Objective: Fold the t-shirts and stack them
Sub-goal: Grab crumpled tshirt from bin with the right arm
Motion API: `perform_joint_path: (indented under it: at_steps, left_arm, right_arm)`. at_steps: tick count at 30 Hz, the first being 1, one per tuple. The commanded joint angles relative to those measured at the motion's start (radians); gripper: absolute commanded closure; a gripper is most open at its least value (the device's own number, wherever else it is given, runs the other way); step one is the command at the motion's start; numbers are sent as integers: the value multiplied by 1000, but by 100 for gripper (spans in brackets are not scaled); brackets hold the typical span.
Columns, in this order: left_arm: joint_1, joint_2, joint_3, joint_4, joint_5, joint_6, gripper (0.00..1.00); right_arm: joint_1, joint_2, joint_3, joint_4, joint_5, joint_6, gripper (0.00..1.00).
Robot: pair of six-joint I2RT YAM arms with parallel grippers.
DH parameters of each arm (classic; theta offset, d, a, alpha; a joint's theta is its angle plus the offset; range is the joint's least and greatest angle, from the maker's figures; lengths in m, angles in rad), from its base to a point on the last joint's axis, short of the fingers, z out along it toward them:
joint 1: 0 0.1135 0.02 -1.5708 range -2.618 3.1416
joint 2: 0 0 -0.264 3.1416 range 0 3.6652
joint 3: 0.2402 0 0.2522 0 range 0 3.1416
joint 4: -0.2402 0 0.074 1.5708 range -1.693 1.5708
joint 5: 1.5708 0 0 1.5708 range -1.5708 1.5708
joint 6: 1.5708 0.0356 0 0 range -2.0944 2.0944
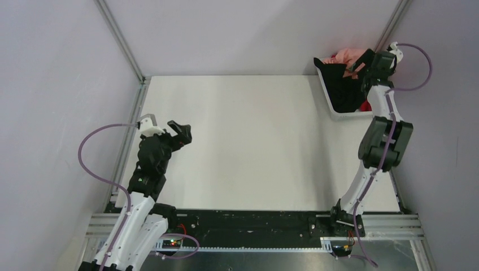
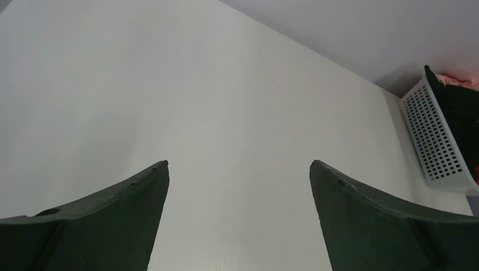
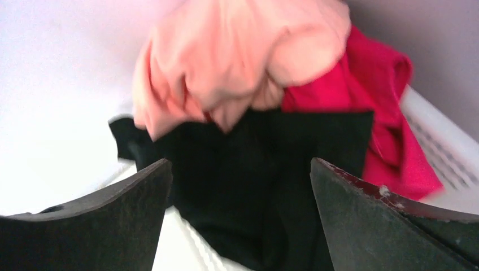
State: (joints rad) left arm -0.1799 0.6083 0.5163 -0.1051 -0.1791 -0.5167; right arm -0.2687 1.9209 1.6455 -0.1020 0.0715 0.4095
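Note:
Three crumpled t-shirts lie in the white mesh basket (image 1: pixel 330 101) at the table's far right. The black shirt (image 1: pixel 342 84) drapes over its rim. The salmon-pink shirt (image 1: pixel 347 56) lies at the back, and a bit of the red shirt (image 1: pixel 366 106) shows at the front. In the right wrist view the pink shirt (image 3: pixel 237 62) lies on top of the black shirt (image 3: pixel 265 186), with the red shirt (image 3: pixel 390 124) to the right. My right gripper (image 3: pixel 240 164) is open and hovers above the black shirt. My left gripper (image 1: pixel 179 131) is open and empty over the table's left side.
The white table (image 1: pixel 248 141) stretches between the arms. Grey walls and metal frame posts (image 1: pixel 121 39) enclose it. The basket also shows at the far right in the left wrist view (image 2: pixel 435 135).

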Motion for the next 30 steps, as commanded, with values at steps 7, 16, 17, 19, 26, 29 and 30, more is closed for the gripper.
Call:
perform_joint_path:
  at_steps: [7, 16, 17, 19, 26, 29, 30]
  left_arm:
    - [6, 94, 7, 100, 38, 40, 2]
    - [6, 172, 20, 131, 33, 33, 2]
    - [6, 175, 22, 131, 35, 29, 2]
    - [6, 187, 23, 146, 50, 23, 2]
    - [4, 224, 23, 177, 106, 9, 2]
    - [5, 206, 19, 189, 104, 7, 2]
    - [5, 205, 20, 193, 102, 6, 2]
  right_arm:
    - [2, 449, 554, 1, 43, 98, 6]
    - [16, 654, 734, 201, 40, 131, 39]
    - [18, 661, 754, 225, 35, 127, 45]
    - [24, 670, 778, 252, 49, 97, 64]
    - [29, 559, 800, 305, 67, 35, 100]
    - [34, 467, 814, 342, 6, 10, 100]
    - [38, 451, 822, 355, -14, 6, 100]
